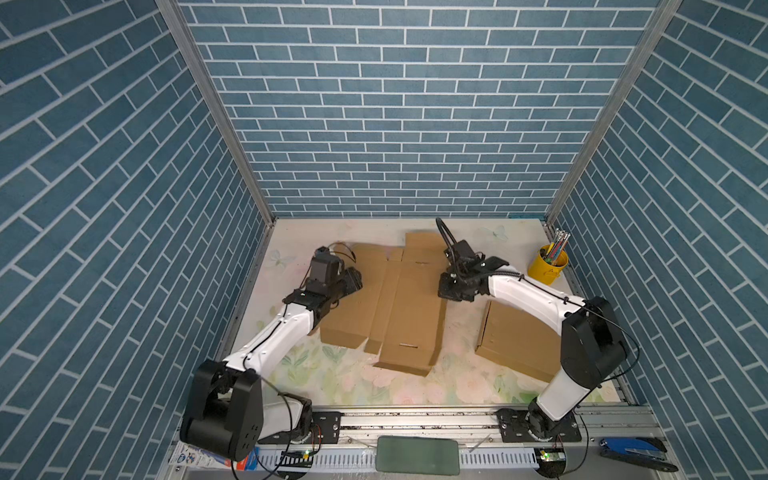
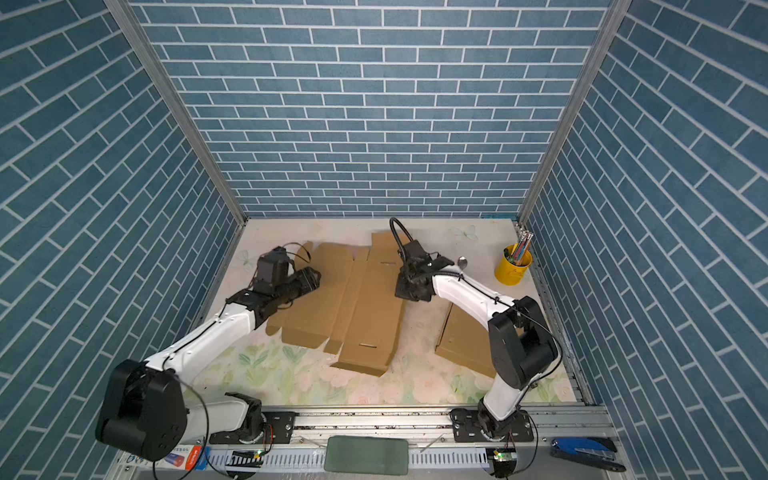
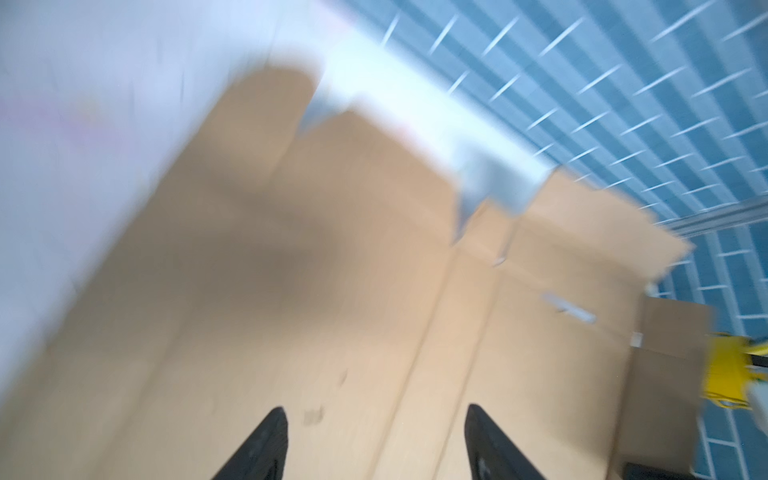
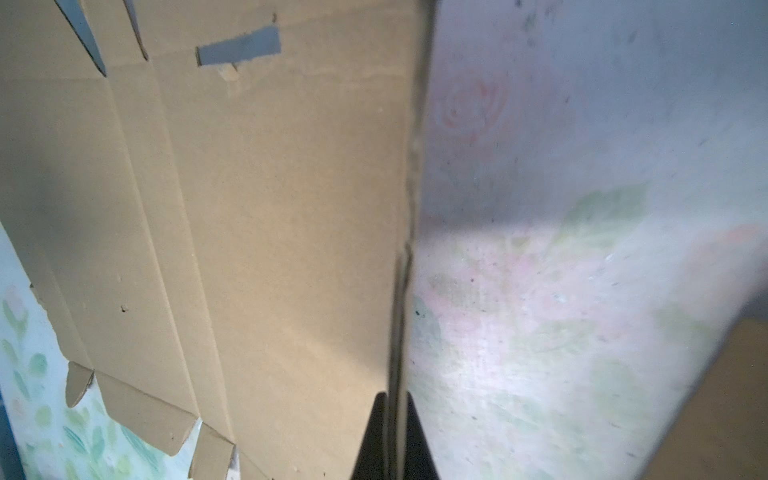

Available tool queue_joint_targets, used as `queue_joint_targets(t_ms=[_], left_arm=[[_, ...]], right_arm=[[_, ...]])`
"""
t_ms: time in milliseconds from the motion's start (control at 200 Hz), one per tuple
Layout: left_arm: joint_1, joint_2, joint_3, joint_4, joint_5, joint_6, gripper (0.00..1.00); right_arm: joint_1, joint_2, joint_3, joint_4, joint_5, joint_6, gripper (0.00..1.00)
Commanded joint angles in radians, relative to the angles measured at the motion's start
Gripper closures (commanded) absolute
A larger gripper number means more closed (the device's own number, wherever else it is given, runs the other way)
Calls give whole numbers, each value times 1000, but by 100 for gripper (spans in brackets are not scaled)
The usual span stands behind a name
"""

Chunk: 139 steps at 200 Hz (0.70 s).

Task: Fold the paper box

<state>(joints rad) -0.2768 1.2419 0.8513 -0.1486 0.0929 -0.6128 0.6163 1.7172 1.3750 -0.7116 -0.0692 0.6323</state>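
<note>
The paper box (image 1: 399, 307) lies unfolded in the middle of the table (image 1: 332, 374), its right edge pinched between the closed jaws of the right gripper (image 4: 395, 415) — the left gripper (image 3: 374, 415) hovers over its left panel, jaws apart — with a second cardboard box (image 1: 515, 340) and a yellow pencil cup (image 1: 547, 264) off to the right.

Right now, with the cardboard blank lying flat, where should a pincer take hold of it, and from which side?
Take the cardboard blank by its right-hand edge, coming in from the right: it is a thin flat sheet, so only its rim can be pinched. The right pincer is shut there.
</note>
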Motion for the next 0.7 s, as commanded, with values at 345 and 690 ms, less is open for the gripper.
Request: queue_joint_targets(t_ms=[345,690], left_arm=[[115,-29,36,-39,190,111,33],[-26,83,-207,191,114,-3,39]], right_arm=[[17,412,847,-717,396,-640,100],[101,523,1004,-596,662,-790,100]])
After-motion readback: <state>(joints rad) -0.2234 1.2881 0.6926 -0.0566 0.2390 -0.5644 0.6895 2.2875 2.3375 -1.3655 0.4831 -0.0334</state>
